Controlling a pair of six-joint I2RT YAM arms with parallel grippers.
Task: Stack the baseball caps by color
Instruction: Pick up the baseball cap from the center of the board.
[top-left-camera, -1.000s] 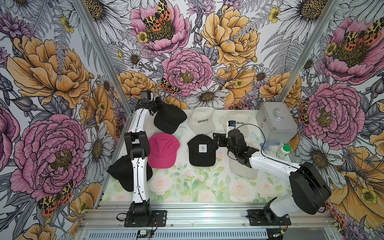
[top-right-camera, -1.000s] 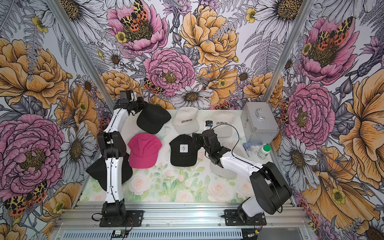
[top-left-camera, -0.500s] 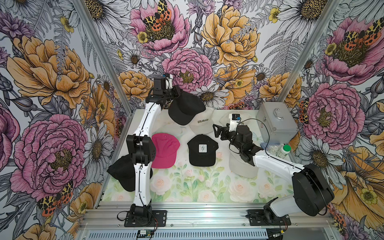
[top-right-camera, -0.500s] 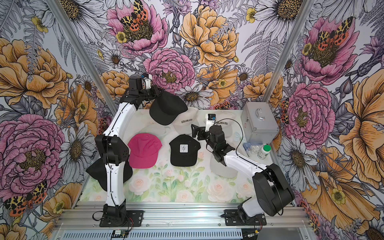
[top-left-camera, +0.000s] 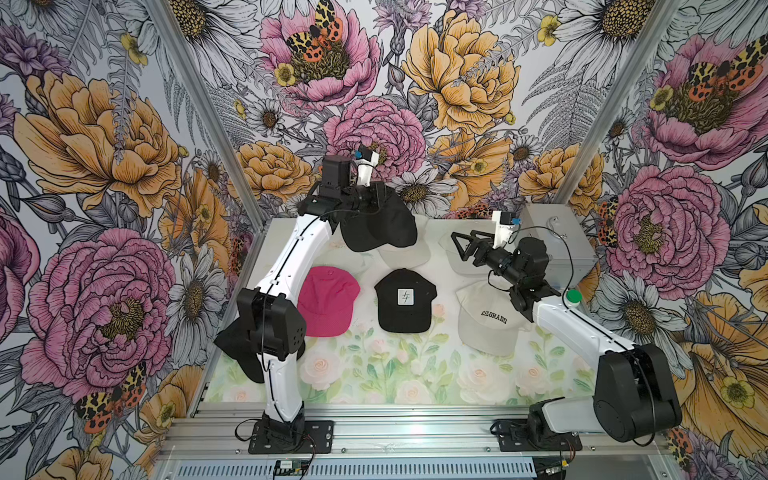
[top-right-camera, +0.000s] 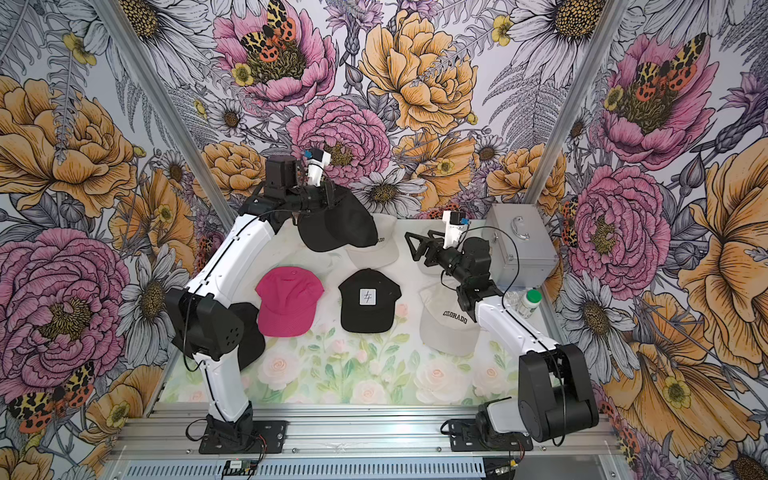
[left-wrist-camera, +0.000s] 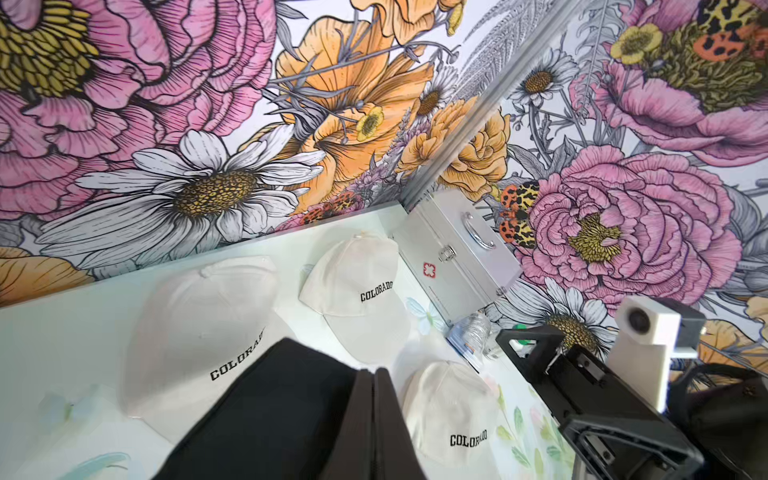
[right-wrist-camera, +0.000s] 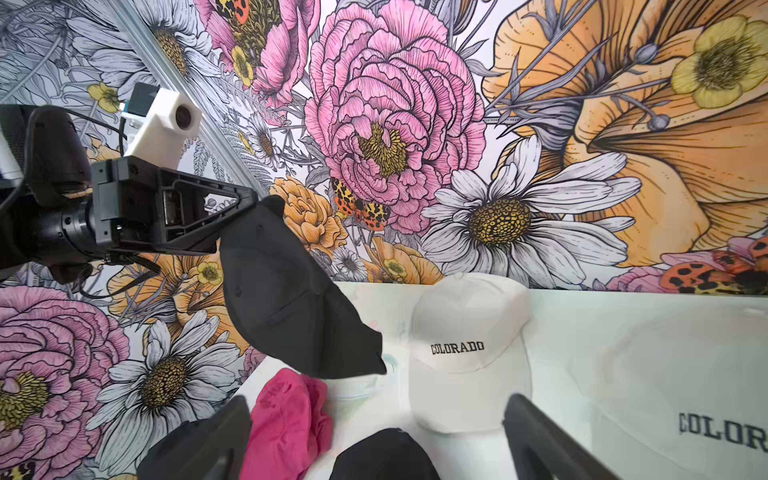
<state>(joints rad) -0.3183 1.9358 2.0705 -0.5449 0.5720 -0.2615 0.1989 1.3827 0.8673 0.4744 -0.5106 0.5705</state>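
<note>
We record: left gripper (top-left-camera: 368, 198) clamped on plain black fabric cap (top-left-camera: 386, 228), now lifted off back-left part of floral table (top-left-camera: 374, 374), overhanging cream COLORADO cap (top-left-camera: 405, 254); right gripper (top-left-camera: 457, 246) raised, jaws apart.

Wall panels (top-left-camera: 457, 83) printed with big pink, orange and white flowers enclose the pale rose-printed tabletop (top-left-camera: 374, 374) on three sides; silver posts (top-left-camera: 219, 124) stand at its back corners, an aluminium rail (top-left-camera: 415, 432) along its front edge.

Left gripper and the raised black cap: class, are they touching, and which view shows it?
Touching. The right wrist view shows the left gripper shut on the raised black cap, which hangs from its tips.
</note>
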